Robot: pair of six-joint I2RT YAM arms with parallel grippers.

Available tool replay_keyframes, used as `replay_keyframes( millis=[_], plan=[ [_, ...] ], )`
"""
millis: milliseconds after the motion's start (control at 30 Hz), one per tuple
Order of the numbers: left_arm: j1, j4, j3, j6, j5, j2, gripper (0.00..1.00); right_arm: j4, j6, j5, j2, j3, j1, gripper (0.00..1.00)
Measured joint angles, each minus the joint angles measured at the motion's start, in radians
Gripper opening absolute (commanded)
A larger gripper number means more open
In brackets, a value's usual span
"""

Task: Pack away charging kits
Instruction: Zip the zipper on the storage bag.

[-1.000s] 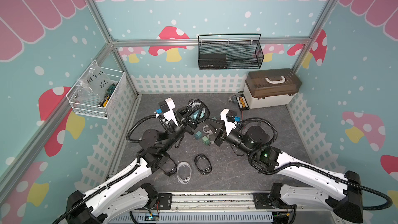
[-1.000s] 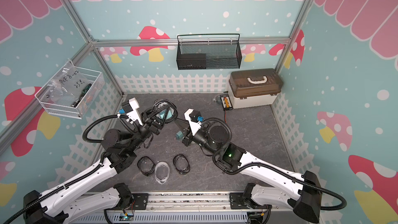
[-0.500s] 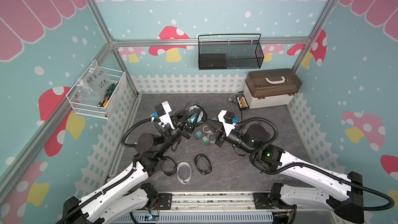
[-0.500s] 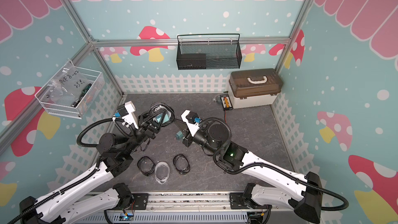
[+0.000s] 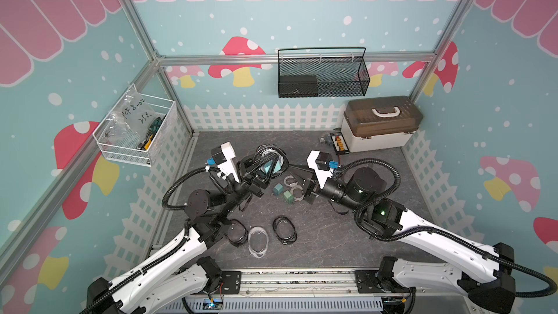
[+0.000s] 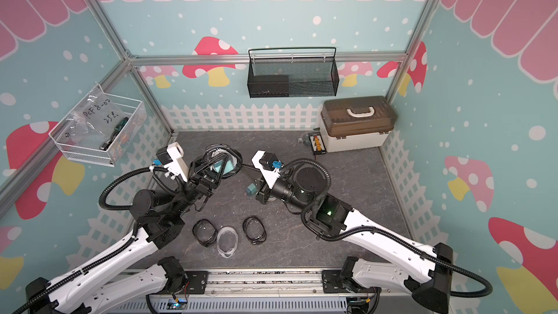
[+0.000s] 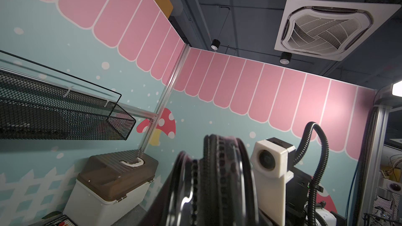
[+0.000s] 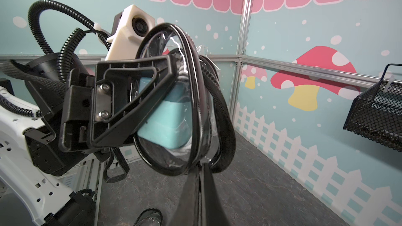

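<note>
A black-rimmed oval pouch holding a teal cube charger hangs in the air above the back middle of the dark table, its clear window upright. The left gripper grasps it across its flat faces. The right gripper is clenched tight, its tips meeting the pouch's rim; whether they pinch anything is unclear. On the table just beside lie two loose chargers and coiled white cables. Nearer the front lie two black-rimmed pouches flanking a clear pouch.
</note>
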Motion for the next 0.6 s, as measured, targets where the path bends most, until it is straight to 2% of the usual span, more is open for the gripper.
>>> replay_keyframes(
  millis=[133,300,400,467,567,600],
  plan=[
    [0.001,0.031,0.000,-0.017,0.021,0.016,0.46,-0.003,0.000,0.008,0.002,0.013,-0.005,0.00],
    [0.001,0.045,0.000,-0.032,0.050,0.038,0.50,0.009,0.000,0.027,0.008,0.046,-0.011,0.00],
    [0.001,0.053,0.000,-0.041,0.060,0.050,0.43,0.016,0.001,0.030,0.008,0.054,-0.015,0.00],
    [0.001,0.061,0.000,-0.046,0.063,0.058,0.34,0.018,0.004,0.034,0.009,0.055,-0.015,0.00],
    [0.001,0.070,0.000,-0.047,0.063,0.066,0.32,0.023,0.009,0.037,0.011,0.055,-0.016,0.00],
    [0.001,0.071,0.001,-0.048,0.063,0.068,0.26,0.024,0.011,0.039,0.013,0.055,-0.016,0.00]
  ],
)
